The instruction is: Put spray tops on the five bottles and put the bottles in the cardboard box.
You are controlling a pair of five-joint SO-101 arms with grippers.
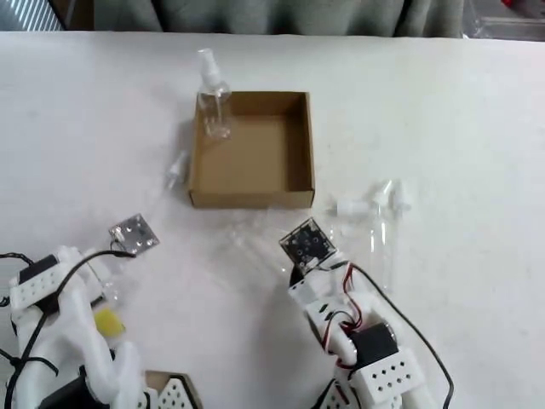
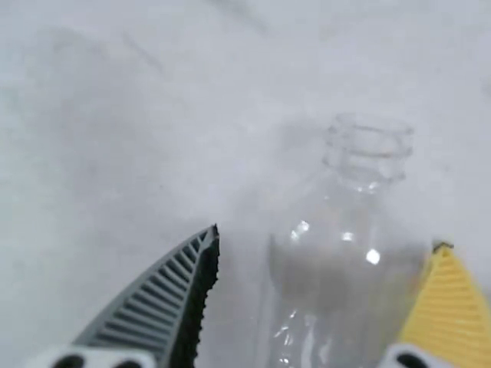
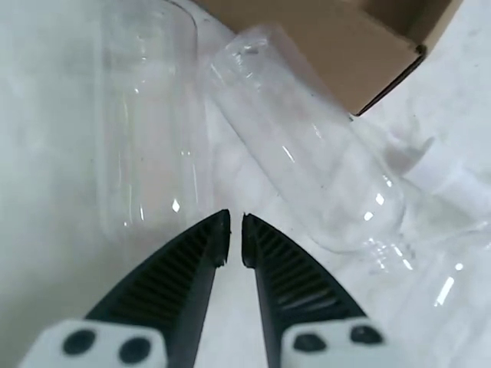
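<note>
A clear bottle point(image 2: 345, 253) with a bare threaded neck lies between the grey and yellow fingers of my left gripper point(image 2: 330, 239), which is open around it; the yellow finger point(image 2: 441, 307) is at its side and the grey one stands off. This is at the near left of the table point(image 1: 106, 285). My right gripper point(image 3: 235, 222) is shut on nothing, with two topless bottles point(image 3: 149, 115) point(image 3: 307, 146) lying just ahead of it. The cardboard box point(image 1: 294, 158) holds one upright bottle with a spray top point(image 1: 213, 98).
One loose spray top point(image 1: 176, 168) lies left of the box, and others point(image 1: 366, 204) lie to its right beside another clear bottle point(image 1: 383, 247). The box corner point(image 3: 360, 46) is close beyond the right gripper's bottles. Open table stretches on the far left and far right.
</note>
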